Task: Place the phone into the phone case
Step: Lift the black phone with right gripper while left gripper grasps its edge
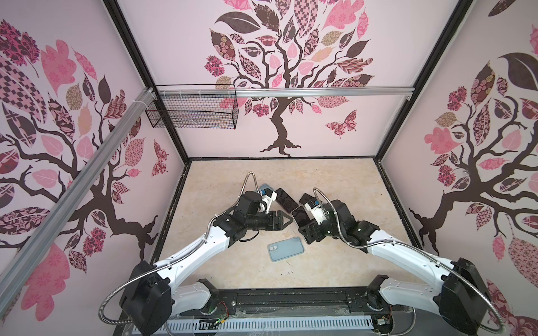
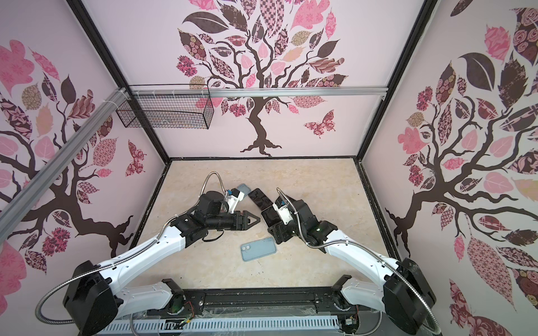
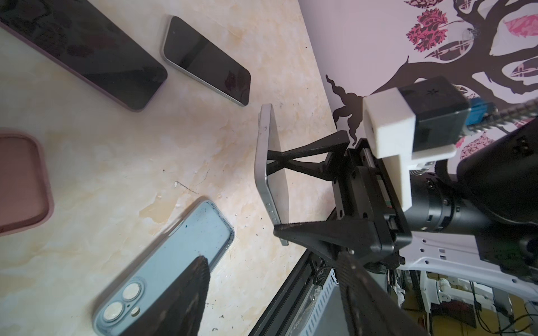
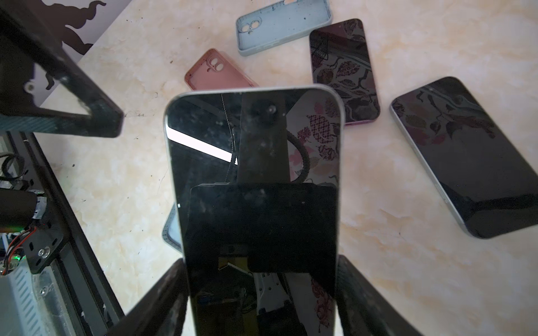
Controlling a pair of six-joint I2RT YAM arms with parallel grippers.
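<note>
Held phone (image 1: 299,216), both top views: clear of the table (image 1: 233,180) in the right gripper (image 1: 304,225), near the blue case (image 1: 286,249); left gripper (image 1: 287,220) opposite.
Idle left gripper, left wrist view: jaws apart, empty (one finger (image 3: 189,291) overhangs the blue case); a stray sweep could shove it askew.
Loaded right gripper, right wrist view: jaws clamp the phone's long edges; lowered so, they may catch the case rim and tilt the phone.

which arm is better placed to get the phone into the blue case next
Right. The right hand grips the phone by its edges, well above the table and to the right of the blue case. The left hand is open and empty; it would probably suit steadying the case.
</note>
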